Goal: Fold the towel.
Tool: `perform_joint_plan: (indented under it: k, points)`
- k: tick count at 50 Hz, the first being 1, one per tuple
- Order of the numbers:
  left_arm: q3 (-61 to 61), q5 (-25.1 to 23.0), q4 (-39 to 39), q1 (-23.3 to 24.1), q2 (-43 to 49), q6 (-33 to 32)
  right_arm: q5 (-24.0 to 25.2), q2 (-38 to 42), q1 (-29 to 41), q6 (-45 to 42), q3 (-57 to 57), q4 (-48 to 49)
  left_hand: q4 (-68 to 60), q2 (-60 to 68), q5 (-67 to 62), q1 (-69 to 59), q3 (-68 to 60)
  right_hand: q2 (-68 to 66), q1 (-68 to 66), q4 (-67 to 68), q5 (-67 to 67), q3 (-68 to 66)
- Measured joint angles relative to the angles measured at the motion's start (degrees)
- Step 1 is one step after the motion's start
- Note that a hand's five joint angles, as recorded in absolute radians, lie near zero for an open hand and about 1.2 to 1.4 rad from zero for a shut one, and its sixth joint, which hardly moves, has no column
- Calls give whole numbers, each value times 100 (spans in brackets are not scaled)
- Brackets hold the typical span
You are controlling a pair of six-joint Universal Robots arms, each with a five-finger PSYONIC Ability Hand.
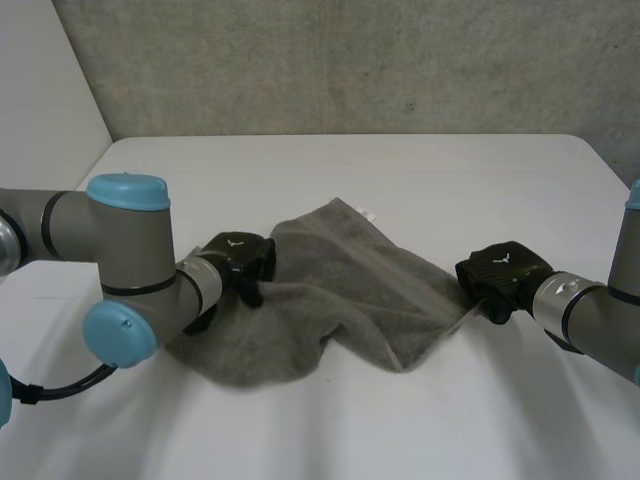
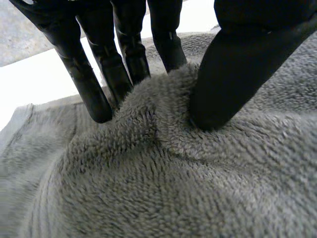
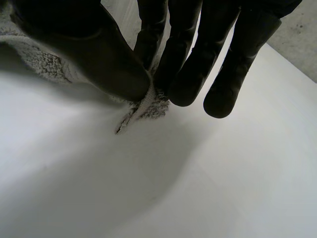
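Left hand [image 2: 237, 59] pinching raised ridge of grey towel [image 2: 148, 173] between thumb and fingers [image 2: 91, 89]; white table [image 2: 29, 79] beyond.

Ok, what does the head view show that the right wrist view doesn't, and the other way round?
The head view adds the whole grey fluffy towel lying rumpled, a small white label at its far corner, the left hand on its left edge, both arms, and the concrete wall behind. The right wrist view adds the close detail: the thumb and fingers of the right hand pinching the towel's corner between them. Both share the right hand at the towel's right corner and the white table.
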State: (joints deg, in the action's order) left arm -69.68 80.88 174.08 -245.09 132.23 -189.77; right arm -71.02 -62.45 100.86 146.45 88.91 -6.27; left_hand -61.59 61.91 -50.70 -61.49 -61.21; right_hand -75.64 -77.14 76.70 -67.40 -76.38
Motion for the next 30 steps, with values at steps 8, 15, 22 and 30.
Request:
perform_joint_plan:
  k: [8, 15, 22, 30]
  points:
    - [694, 538, 141, -5, -27, -335, -32, 108, 91, -39, -688, 133, -759, 719, -633, -547, -768, 0, 0, 0, 0, 0]
    - [2290, 963, 636, -59, -56, -292, -408, 182, 529, 53, -2177, 1261, -808, 763, -683, -593, -823, -6, -2, 50, 0, 0]
    - [3825, 1499, 1677, -133, -208, 1, -1104, 80, 878, 330, -3610, 3109, -813, 773, -696, -600, -831, -6, -4, 50, 0, 0]
    - [3092, 2107, 1842, -156, -765, 748, -1263, -181, 965, 734, -3476, 3639, -815, 774, -708, -615, -833, -6, -7, 50, -44, -50]
